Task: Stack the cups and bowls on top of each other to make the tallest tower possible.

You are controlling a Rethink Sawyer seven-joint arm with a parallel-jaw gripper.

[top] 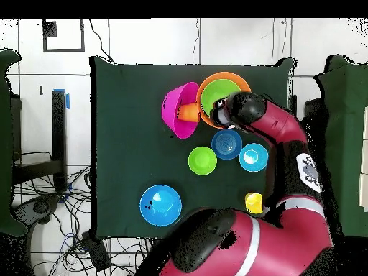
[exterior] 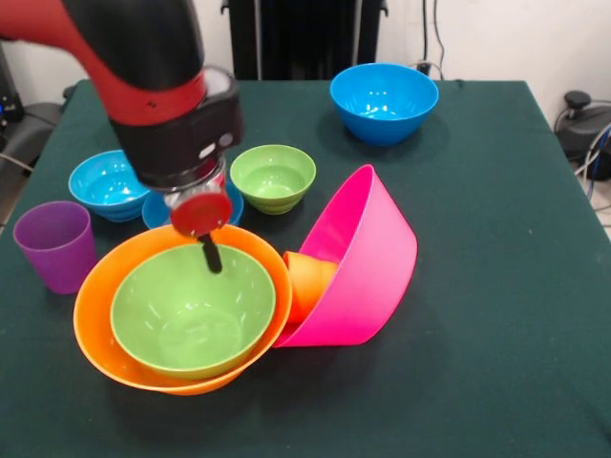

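A large orange bowl (exterior: 91,315) (top: 231,76) sits at the front left with a medium green bowl (exterior: 191,315) (top: 214,92) nested in it. Leaning against it, a large pink bowl (exterior: 377,272) (top: 175,115) lies tipped on its side with an orange cup (exterior: 307,283) (top: 190,112) in its mouth. My gripper (exterior: 211,256) (top: 221,113) hangs over the green bowl's far rim; it is open. A purple cup (exterior: 55,244) stands upright at the left. A yellow cup (top: 254,203) shows by the arm in the overhead view.
Behind the gripper sit a small cyan bowl (exterior: 105,183) (top: 254,157), a small blue bowl (exterior: 155,212) (top: 227,144) and a small green bowl (exterior: 273,177) (top: 203,160). A medium blue bowl (exterior: 384,101) (top: 160,205) stands at the far side.
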